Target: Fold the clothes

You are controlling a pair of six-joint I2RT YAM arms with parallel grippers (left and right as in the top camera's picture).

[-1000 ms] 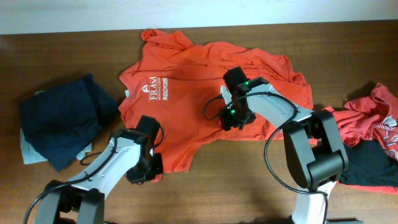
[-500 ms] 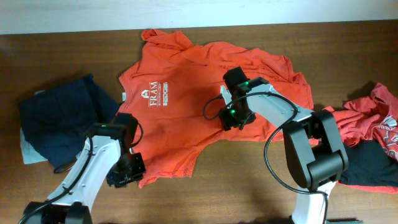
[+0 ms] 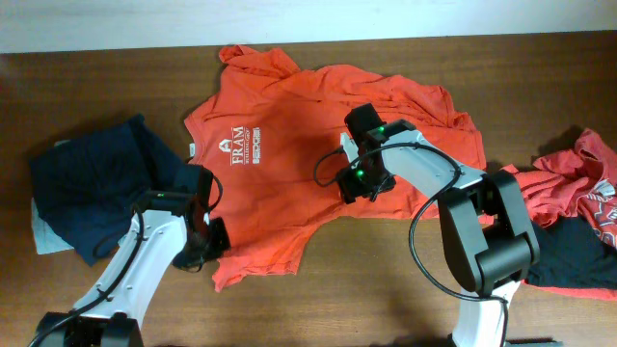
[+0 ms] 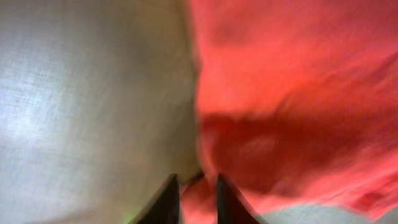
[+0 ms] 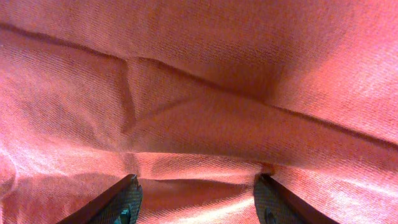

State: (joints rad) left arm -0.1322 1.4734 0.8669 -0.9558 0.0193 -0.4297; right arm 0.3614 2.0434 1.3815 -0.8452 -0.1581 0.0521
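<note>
Shows an early stage of the folding. Presents an orange T-shirt (image 3: 289, 164) with white lettering, spread and rumpled across the middle of the worktop (image 3: 96, 87), sleeves out, with no fold made in it yet. Places the left gripper (image 3: 210, 241) at the shirt's lower left edge, jaws nearly together above the cloth, seemingly with nothing pinched, though blurred in the wrist view. Sets the right gripper (image 3: 352, 183) on the shirt's middle right, jaws apart and straddling a ridge of cloth, nothing clamped. Leaves a dark navy pile (image 3: 92, 188) over a pale piece (image 3: 40, 231) at far left, apparently already stacked, and a heap of red and black garments (image 3: 578, 193) at far right, loose and unfolded. Suggests most of the work remaining.
</note>
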